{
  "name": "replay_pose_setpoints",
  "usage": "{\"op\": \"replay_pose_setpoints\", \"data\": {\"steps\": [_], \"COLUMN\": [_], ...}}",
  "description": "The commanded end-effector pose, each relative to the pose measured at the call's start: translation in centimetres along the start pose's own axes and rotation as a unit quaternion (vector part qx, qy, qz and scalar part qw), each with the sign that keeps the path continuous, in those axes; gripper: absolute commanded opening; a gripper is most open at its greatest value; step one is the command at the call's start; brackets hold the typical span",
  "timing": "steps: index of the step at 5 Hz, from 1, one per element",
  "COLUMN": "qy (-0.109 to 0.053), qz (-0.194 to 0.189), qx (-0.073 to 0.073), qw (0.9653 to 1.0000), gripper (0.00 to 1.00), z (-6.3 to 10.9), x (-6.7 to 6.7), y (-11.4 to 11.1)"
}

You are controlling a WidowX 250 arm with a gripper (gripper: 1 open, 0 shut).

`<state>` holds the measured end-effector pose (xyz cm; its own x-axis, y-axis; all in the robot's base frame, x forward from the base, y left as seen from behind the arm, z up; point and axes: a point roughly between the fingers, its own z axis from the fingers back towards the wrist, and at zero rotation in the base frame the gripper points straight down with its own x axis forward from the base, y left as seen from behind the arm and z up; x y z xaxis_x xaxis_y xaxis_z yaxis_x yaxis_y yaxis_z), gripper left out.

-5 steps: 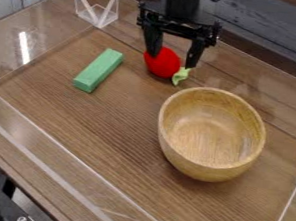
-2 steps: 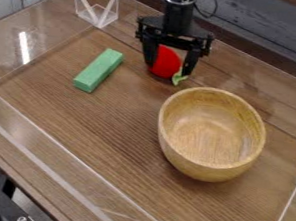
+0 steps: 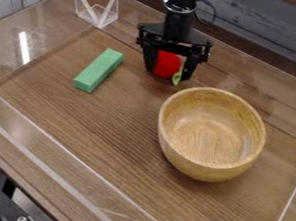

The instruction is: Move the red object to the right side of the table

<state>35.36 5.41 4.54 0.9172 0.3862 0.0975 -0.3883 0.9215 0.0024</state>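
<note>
Since only the one camera view is given, everything is read from it: the gripper points straight down with its jaws spread wide, one finger on either side of the red object, nothing clamped yet. That fruit sits at about twelve o'clock on the table, at eleven o'clock from the wooden bowl and three o'clock from the green block. Being round, it could squirt sideways if the jaws close off-centre, or roll against the bowl. It has no real long axis; its leafy bit points toward five o'clock.
</note>
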Motion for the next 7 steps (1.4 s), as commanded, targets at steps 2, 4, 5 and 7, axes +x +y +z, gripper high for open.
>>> {"op": "replay_pose_setpoints", "data": {"steps": [2, 4, 5, 7], "qy": [-0.029, -0.024, -0.022, -0.018], "qz": [0.006, 0.011, 0.013, 0.017], "qx": [-0.005, -0.006, -0.008, -0.012], "qw": [0.9996, 0.9996, 0.9996, 0.9996], "gripper": [1.00, 1.00, 1.00, 1.00], "z": [1.06, 0.81, 0.84, 0.94], "x": [1.68, 1.80, 1.84, 1.90], "y": [-0.24, -0.35, -0.41, -0.50]}}
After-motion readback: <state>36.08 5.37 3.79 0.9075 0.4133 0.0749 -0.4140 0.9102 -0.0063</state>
